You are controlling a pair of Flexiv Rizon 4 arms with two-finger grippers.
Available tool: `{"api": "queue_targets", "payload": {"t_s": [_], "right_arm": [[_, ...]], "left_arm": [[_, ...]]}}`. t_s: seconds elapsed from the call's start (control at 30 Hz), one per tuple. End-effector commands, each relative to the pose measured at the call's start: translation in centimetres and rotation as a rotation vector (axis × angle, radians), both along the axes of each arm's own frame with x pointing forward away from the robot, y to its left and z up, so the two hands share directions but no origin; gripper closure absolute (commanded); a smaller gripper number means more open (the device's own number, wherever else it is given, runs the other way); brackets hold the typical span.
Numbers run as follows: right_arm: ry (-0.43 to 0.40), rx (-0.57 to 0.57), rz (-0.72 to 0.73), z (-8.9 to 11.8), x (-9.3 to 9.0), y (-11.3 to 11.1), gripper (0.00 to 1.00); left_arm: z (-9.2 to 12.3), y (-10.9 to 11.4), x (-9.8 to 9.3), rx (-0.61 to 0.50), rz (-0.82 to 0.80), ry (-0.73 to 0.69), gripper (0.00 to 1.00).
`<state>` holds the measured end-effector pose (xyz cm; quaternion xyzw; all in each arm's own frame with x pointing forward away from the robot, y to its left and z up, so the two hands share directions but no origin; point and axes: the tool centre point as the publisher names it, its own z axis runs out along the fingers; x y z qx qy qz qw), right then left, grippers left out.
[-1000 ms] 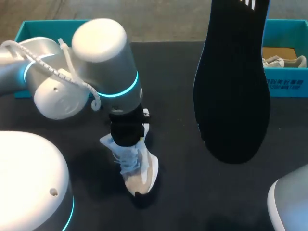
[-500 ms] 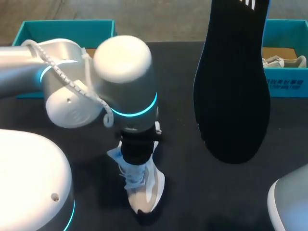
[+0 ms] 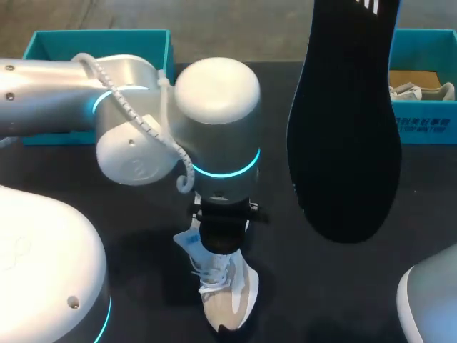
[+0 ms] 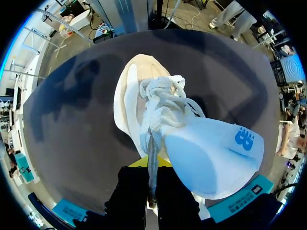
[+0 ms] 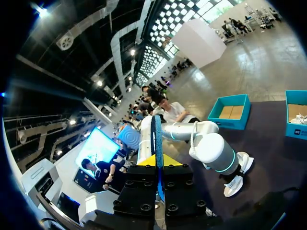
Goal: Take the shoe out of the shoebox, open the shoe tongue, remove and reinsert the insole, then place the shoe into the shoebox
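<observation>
Here the shoe point(image 3: 227, 296) rests on the dark table point(image 3: 343, 286), its long axis running toward the robot, dark toe nearest and opening tucked under the left gripper point(image 4: 152, 189). In the left wrist view that gripper's 2 fingers are pinched together on a pale strip at the shoe's throat, tongue or lacing, I cannot tell which, with the big light flap and bunched laces just ahead of them. The insole point(image 3: 346, 136) is out of the shoe and held well above the table by the right gripper point(image 5: 157, 175), whose fingers are clamped on it edge-on from both sides. It hangs to the right of the shoe and well apart from it, its length pointing away from the robot. Reinsertion likely turns on this gap: the insole must come down and leftward, aligned with the shoe's axis, while the left arm holds the throat open. A teal shoebox point(image 3: 428, 121) sits at the far right.
</observation>
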<state>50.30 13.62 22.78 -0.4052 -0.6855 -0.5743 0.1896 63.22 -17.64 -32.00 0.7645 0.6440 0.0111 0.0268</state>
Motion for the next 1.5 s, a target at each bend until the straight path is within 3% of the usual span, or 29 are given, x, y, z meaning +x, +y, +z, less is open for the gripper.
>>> {"api": "queue_targets", "payload": {"t_s": [0.03, 0.63, 1.03, 1.17, 1.2, 1.37, 1.4, 1.43, 1.5], "right_arm": [[0.002, -0.003, 0.0, 0.2, 0.1, 0.1, 1.0], [0.002, -0.003, 0.0, 0.2, 0.1, 0.1, 1.0], [0.002, -0.003, 0.0, 0.2, 0.1, 0.1, 1.0], [0.002, -0.003, 0.0, 0.2, 0.1, 0.1, 1.0], [0.002, -0.003, 0.0, 0.2, 0.1, 0.1, 1.0], [0.002, -0.003, 0.0, 0.2, 0.1, 0.1, 1.0], [0.002, -0.003, 0.0, 0.2, 0.1, 0.1, 1.0], [0.002, -0.003, 0.0, 0.2, 0.1, 0.1, 1.0], [0.002, -0.003, 0.0, 0.2, 0.1, 0.1, 1.0]], "left_arm": [[-0.9, -1.1, -0.2, 0.045, 0.005, 0.0, 1.0], [-3.6, -0.6, -0.2, 0.11, -0.023, -0.008, 1.0], [-4.6, -0.8, 0.0, 0.075, -0.02, -0.004, 1.0], [-4.6, -0.9, -0.1, 0.064, -0.025, 0.008, 0.91], [-4.5, -1.1, -0.2, 0.055, -0.022, 0.012, 0.79], [-3.6, -1.6, -0.1, 0.023, -0.01, 0.033, 0.53], [-3.4, -1.6, -0.1, 0.012, -0.003, 0.03, 0.35], [-3.3, -1.7, -0.1, 0.004, 0.006, 0.025, 0.06], [-3.0, -1.9, 0.0, -0.02, 0.024, 0.016, 0.0]]}}
